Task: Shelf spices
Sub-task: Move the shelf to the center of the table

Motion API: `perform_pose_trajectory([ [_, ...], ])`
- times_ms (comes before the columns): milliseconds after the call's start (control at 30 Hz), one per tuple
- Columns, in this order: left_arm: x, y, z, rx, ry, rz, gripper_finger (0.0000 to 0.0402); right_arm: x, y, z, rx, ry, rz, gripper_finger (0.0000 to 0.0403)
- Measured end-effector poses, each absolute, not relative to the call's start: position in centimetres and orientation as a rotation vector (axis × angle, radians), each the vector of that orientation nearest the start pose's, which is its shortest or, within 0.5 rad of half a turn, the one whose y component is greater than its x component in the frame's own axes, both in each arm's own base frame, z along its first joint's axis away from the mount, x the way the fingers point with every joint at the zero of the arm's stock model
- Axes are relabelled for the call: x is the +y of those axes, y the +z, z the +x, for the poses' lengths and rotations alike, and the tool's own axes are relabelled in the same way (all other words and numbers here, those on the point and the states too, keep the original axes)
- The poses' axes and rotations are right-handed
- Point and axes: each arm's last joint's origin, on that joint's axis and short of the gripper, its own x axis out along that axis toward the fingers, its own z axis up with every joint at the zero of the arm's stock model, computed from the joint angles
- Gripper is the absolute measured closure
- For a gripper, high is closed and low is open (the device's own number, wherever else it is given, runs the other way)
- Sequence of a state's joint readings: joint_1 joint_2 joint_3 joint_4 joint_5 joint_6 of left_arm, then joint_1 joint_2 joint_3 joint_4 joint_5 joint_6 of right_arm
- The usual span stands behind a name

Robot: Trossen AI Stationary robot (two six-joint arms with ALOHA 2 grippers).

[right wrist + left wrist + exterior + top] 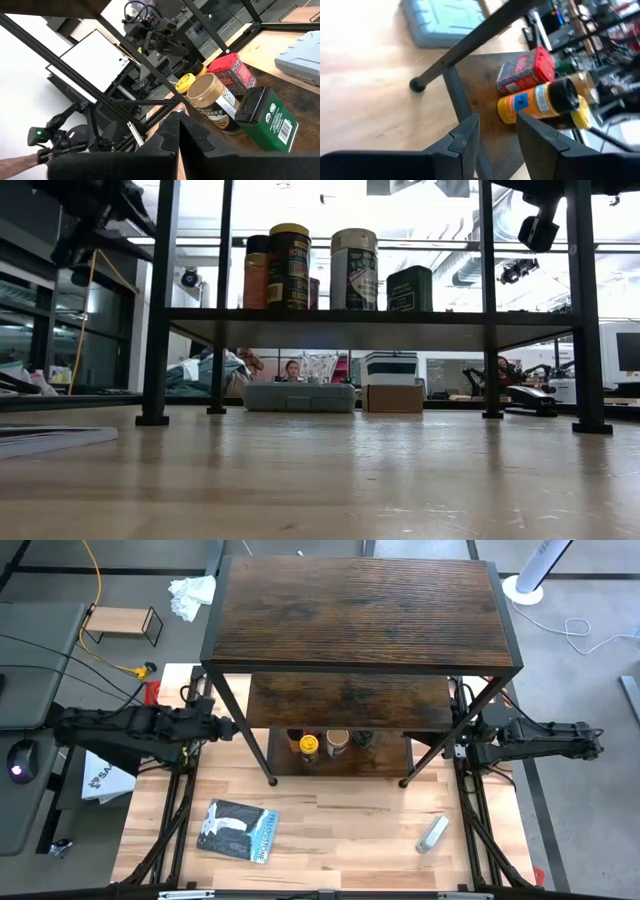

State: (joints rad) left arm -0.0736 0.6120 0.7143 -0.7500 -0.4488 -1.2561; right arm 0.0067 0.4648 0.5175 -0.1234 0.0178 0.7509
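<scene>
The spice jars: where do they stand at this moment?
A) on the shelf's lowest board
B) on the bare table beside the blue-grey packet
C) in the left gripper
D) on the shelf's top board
A: the spice jars stand in a row on the lowest board of the shelf, under the two upper boards, and the left gripper holds nothing.

A robotics lab: concrete floor (580, 670), a desk with a mouse (17, 758), yellow cable (97, 600), equipment benches behind
</scene>
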Motion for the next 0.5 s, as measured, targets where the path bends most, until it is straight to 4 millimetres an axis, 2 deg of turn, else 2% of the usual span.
perform_pose_trajectory([
  [200,1.5,27.5,13.8,0.366,0.745,-1.067,0.0273,0.0,28.8,12.2,0.064,-0.037,0.750,0.0403],
  [400,3.1,27.8,17.4,0.305,0.610,-1.083,0.0238,0.0,28.8,12.2,0.065,-0.035,0.750,0.0403],
  [500,3.7,27.4,18.6,0.341,0.554,-1.070,0.0215,0.0,28.8,12.2,0.065,-0.035,0.750,0.0403],
])
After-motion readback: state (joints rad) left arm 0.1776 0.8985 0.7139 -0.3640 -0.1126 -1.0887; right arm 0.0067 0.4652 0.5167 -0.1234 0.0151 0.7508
